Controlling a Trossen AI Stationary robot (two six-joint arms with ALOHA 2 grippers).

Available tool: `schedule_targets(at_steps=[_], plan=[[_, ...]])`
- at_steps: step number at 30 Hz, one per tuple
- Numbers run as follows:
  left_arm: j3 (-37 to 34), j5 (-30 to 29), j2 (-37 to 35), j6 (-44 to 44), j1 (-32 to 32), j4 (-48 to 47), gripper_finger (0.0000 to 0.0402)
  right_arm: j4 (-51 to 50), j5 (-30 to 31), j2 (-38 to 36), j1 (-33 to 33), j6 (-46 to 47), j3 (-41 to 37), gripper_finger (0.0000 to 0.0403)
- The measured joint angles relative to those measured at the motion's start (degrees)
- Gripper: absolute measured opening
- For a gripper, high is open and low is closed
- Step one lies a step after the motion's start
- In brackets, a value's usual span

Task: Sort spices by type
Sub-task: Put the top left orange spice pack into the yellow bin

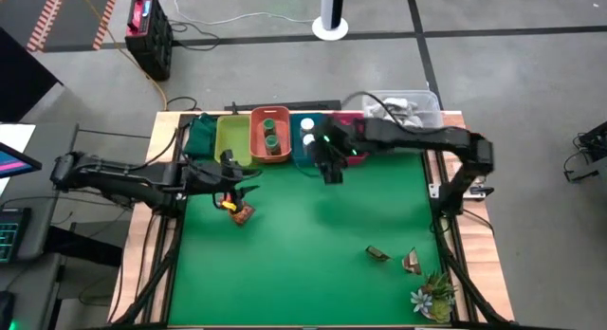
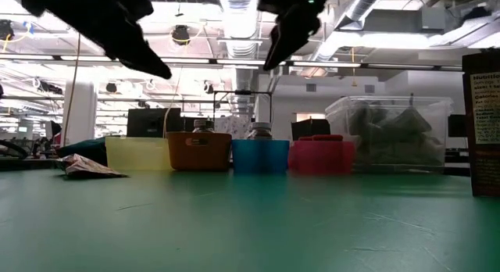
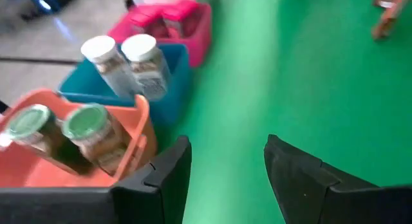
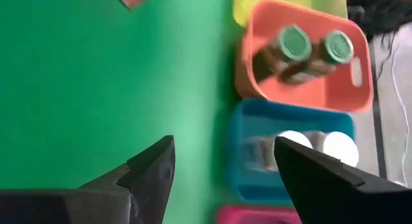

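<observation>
Orange plastic bin: two green-lidded jars inside.
Left gripper: near bin, jaws apart, empty.
Right gripper: beside bin, jaws apart.

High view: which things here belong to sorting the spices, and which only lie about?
Job: green jars in orange bin; white-capped jars in blue bin; yellow bin; pink bin; sachets.

Lying about: plant; clear box; green cloth.
</observation>
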Motion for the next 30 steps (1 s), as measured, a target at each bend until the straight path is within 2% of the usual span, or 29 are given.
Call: schedule_targets(at_steps=[4, 7, 11, 14, 19, 22, 26, 30], plan=[[4.0, -2.5, 0.4, -2.4, -4.2, -9.2, 0.0185, 14.4, 2.3, -7.6, 4.5, 4.7, -14.1, 0.0299], [6.3, -2.4, 1.8, -2.8, -5.4, -15.8, 0.0185, 22.9, 6.0, -12.5, 8.0, 8.1, -21.5, 0.0299], [9.6, 2.5, 6.7, -8.9, -5.3, -25.9, 0.0185, 35.0, 8.7, -17.0, 11.9, 10.8, -29.7, 0.0299], [11.4, 6.4, 11.6, -9.7, -6.0, -30.3, 0.0185, 41.9, 10.0, -18.5, 13.8, 9.5, -34.2, 0.0299], [14.6, 9.1, 19.7, -10.8, -8.8, -31.1, 0.0185, 42.1, 15.1, -20.1, 14.2, 8.7, -35.7, 0.0299], [17.6, 8.8, 25.6, -17.5, -10.6, -31.0, 0.0185, 40.9, 15.8, -20.9, 14.0, 9.2, -35.7, 0.0299], [21.2, 2.5, 34.3, -30.2, -14.4, -33.0, 0.0185, 40.3, 15.8, -21.2, 14.1, 9.4, -35.7, 0.0299], [25.8, -1.0, 42.5, -38.6, -18.6, -41.1, 0.0185, 39.7, 15.8, -21.2, 14.0, 9.4, -35.7, 0.0299]])
